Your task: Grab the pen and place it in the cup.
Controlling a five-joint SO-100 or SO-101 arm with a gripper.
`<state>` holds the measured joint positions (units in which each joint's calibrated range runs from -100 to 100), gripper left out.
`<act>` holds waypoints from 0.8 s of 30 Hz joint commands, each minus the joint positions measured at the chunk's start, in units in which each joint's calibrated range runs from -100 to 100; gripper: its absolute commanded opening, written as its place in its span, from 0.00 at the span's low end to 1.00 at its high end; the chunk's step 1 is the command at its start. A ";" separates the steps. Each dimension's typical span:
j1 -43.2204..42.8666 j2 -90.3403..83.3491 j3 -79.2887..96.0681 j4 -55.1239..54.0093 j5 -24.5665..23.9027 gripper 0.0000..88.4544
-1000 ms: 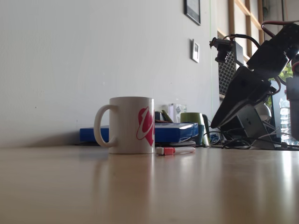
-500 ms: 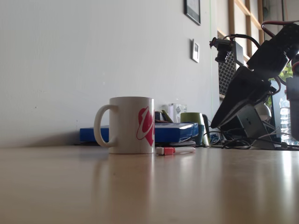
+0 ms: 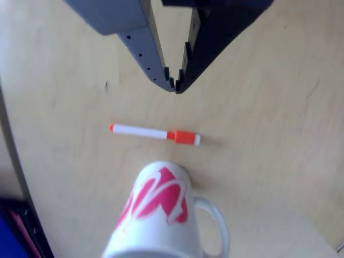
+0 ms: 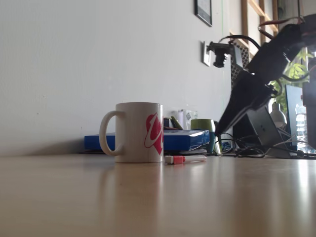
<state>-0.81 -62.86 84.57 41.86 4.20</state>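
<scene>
Gripper point(image 3: 176, 88) tips nearly closed (holding nothing), above pen point(image 3: 155, 133), lying seemingly just beside cup point(image 3: 161, 215)

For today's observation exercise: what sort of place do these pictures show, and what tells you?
Probably an office or home desk: a wooden tabletop, a blue folder by the wall, and framed pictures hanging above.

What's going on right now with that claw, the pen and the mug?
Gripper shut, empty, poised above the table. Slim white marker with orange-red cap flat on the wood, untouched. White ceramic mug with pink-red swirl upright beside it. Nothing between.
</scene>
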 commanded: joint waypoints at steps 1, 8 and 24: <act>-2.23 13.65 -10.47 -5.69 4.42 0.02; -4.07 24.61 -20.52 -6.21 10.56 0.10; -3.99 40.37 -30.02 -5.78 24.12 0.13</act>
<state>-4.87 -24.38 58.42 36.10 26.87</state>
